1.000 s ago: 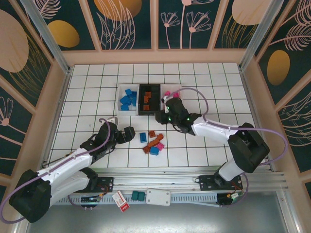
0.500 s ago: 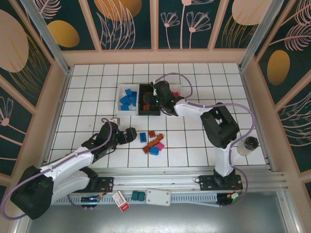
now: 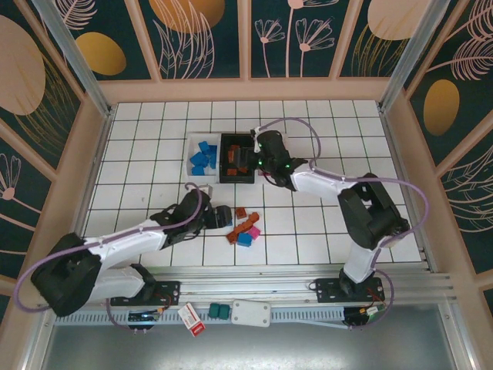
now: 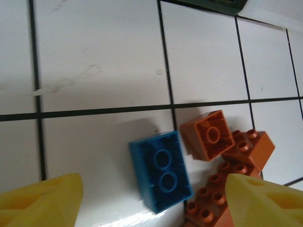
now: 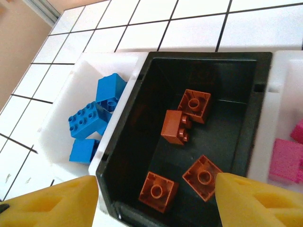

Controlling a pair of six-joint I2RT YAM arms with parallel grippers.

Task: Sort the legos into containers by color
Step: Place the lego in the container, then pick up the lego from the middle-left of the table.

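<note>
Blue lego between left claw's jaws

No legible text or labels anywhere.

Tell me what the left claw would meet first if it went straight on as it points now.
Most likely the blue brick, which lies centred between the fingers of the open left claw. The orange-brown brick sits just beside it, off the line. Depth is unclear.

Left bin, middle bin, right bin: side by side, bricks inside each. Loose bricks lie on table, before them.
</note>
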